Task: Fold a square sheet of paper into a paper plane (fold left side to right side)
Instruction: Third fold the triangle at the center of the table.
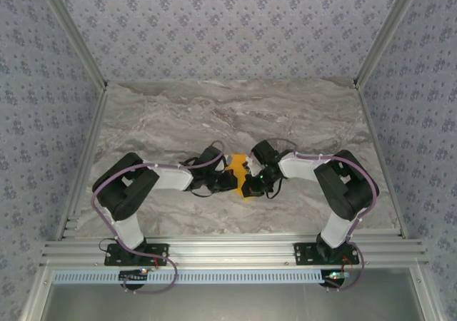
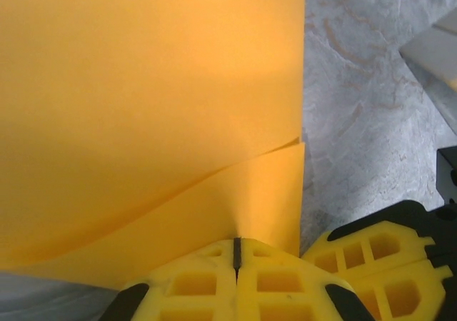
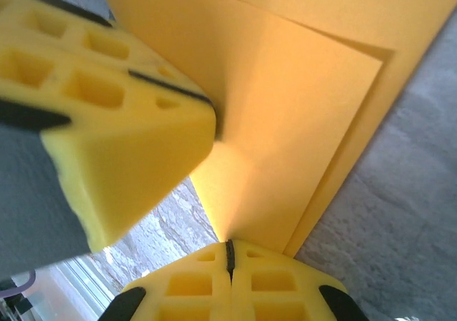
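1. two end effectors meet at the middle of the surface [image 1: 178, 114], with the orange square sheet of paper [image 1: 238, 165] directly between them, so neither arm is nearer to it.
2. my left end effector [image 2: 235, 248] is closed, its pads pressed flat together on the near edge of a raised layer of the sheet.
3. my right end effector [image 3: 230, 250] is closed the same way on a layer's edge, just beside the left one.
4. the sheet lies forward of both, already doubled. its long axis seems to run away from my bases, so i judge the fold must be carried sideways, left over right.
5. the upper layer's corner sits short of the lower layer's edge.
6. from above my wrists cover most of the sheet, and i cannot make out the crease.
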Action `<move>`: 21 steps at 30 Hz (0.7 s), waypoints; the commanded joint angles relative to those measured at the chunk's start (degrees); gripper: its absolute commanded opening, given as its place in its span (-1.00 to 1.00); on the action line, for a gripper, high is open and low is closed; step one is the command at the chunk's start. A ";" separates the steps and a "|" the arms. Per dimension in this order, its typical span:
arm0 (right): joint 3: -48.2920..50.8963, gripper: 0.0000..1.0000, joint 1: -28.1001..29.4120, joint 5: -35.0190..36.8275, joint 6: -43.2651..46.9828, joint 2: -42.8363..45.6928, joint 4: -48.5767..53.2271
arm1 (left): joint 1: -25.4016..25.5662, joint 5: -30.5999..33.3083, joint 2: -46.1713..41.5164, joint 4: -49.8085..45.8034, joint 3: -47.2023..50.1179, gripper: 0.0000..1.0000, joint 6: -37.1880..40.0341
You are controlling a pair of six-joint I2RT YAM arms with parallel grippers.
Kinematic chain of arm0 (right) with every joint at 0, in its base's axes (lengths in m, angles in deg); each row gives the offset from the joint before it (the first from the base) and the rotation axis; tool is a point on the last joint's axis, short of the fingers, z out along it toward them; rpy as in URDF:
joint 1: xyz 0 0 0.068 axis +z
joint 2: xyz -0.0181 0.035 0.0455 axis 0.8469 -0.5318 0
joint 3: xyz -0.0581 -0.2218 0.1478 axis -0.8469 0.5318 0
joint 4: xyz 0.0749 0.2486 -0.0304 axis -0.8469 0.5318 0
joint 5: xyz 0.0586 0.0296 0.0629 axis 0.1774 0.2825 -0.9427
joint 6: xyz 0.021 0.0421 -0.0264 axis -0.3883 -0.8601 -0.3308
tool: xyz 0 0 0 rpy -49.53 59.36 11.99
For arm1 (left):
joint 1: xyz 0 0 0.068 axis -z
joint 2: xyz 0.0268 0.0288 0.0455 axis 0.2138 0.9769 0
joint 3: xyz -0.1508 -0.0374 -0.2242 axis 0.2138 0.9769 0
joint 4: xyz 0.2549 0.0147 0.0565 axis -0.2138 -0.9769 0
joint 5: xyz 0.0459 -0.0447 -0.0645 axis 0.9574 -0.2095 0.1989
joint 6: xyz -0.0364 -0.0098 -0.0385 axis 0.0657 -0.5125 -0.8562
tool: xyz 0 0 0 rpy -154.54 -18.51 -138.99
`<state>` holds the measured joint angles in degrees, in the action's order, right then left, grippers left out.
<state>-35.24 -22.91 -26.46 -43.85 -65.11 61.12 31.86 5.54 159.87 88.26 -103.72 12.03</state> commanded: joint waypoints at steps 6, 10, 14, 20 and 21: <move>3.03 -1.00 0.02 10.63 0.86 -3.59 6.50 | -7.51 9.13 0.23 -3.17 1.70 -1.00 5.77; 3.03 -1.00 -0.04 10.27 0.98 -3.51 6.48 | -9.76 9.56 -0.05 -3.51 1.57 -1.00 7.78; 3.07 -1.00 0.02 9.46 1.03 -3.25 6.37 | -11.26 9.78 -0.72 -3.69 1.63 -1.00 9.07; 3.52 -1.00 0.02 7.52 1.17 -3.15 4.85 | -12.90 8.55 -3.80 -4.62 1.61 -0.96 10.01; 3.66 -1.00 0.01 7.14 1.21 -3.15 4.48 | -13.15 8.37 -4.59 -5.24 1.32 -0.95 10.23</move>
<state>-35.07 -22.91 -26.72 -43.43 -65.11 60.51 20.50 8.28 158.01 86.77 -103.09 19.74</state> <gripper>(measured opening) 0.061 0.031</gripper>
